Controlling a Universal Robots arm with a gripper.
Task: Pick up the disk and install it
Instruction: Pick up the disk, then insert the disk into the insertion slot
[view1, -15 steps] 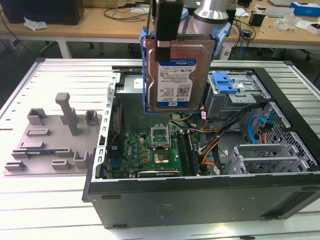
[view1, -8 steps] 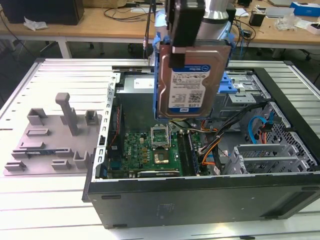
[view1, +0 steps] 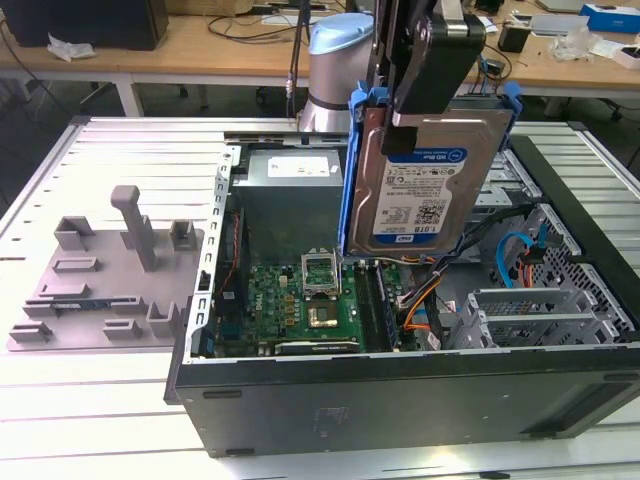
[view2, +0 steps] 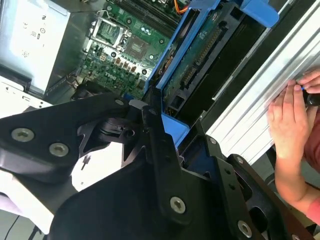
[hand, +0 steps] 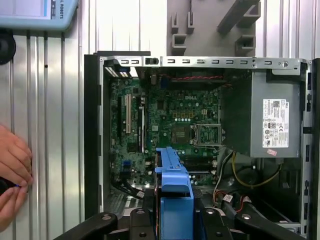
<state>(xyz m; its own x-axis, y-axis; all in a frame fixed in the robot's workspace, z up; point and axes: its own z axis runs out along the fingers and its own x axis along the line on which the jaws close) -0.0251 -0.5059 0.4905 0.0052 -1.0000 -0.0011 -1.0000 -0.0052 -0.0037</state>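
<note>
Exterior view: tool (view1: 415, 108) clamped on the top edge of the disk (view1: 420, 195). The disk hangs upright in the air, label toward the camera, blue frame around it. It sits above the open computer case (view1: 400, 395), over the motherboard (view1: 300, 300) and clear of it. Power supply (view1: 290, 170) is at the far end of the case, the metal drive cage (view1: 540, 315) toward the exterior view's right. A grey fixture plate (view1: 100, 290) with an upright post (view1: 135, 225) lies on the ribbed surface (view1: 130, 140), just beside the case on the exterior view's left.

Second wrist view: tool (view2: 156, 131) closed on the disk's edge. The disk (view2: 210, 55) is seen from its circuit-board side, motherboard (view2: 125, 50) below it. A person's hand (view2: 287, 115) rests on the ribbed surface outside the case.

First wrist view: looking down along the disk (hand: 175, 182), gripped in the tool (hand: 174, 224), edge-on over the motherboard (hand: 170, 120). A hand (hand: 12, 172) is on the surface, apart from the case wall (hand: 91, 130).
</note>
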